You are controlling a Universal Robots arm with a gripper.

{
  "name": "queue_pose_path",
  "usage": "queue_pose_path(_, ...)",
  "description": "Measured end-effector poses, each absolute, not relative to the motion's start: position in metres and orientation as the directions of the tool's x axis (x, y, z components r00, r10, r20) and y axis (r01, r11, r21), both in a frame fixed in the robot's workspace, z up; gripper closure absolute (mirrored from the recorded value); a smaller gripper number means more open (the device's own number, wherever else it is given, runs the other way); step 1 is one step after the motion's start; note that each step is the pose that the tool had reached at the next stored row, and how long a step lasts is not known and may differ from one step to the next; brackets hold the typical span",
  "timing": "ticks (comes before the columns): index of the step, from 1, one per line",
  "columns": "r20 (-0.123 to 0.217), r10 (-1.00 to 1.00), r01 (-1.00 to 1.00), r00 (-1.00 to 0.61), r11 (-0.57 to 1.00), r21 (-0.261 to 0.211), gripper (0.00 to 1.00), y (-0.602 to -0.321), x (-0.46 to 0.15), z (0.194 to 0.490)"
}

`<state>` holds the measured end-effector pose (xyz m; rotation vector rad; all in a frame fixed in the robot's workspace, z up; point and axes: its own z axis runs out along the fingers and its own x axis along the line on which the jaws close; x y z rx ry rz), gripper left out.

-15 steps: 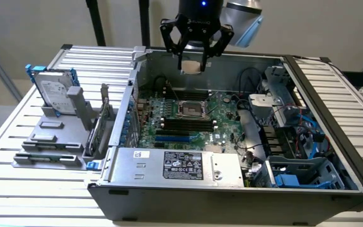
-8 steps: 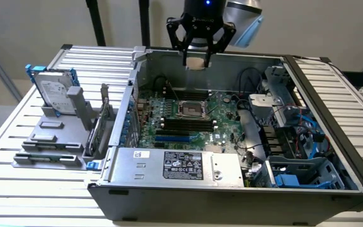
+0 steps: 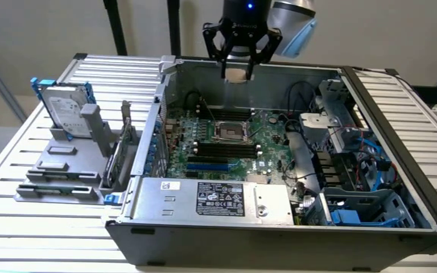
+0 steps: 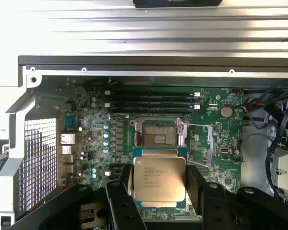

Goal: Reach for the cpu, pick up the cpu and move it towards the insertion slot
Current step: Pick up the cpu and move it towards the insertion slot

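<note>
Wrist view: tool clamps the cpu, whose left and right edges are at the black fingers.

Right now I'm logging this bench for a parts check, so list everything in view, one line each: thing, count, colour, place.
cpu: one, silvery-grey, held between the jaws above the motherboard
insertion slot: one, dark with shiny frame, mid-motherboard, empty
motherboard: one, green, floor of the case
memory slots: several, long, black, beside the insertion slot
computer case: one, dark grey, open, on the table
power supply: one, silver with a black label, front of the case
hard drive: one, silver with blue rails, upright, at the exterior view's left
parts holder: one, grey, under the hard drive
table: one, slatted metal
gripper: one, black, above the case's rear, shut on the cpu
</note>
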<state>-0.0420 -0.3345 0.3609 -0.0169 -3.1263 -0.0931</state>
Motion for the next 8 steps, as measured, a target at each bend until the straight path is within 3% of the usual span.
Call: queue_pose_path(8,0.014,0.01,0.011,-1.0,0.998,0.059,0.45,-0.3342,-0.0417,0.3601)
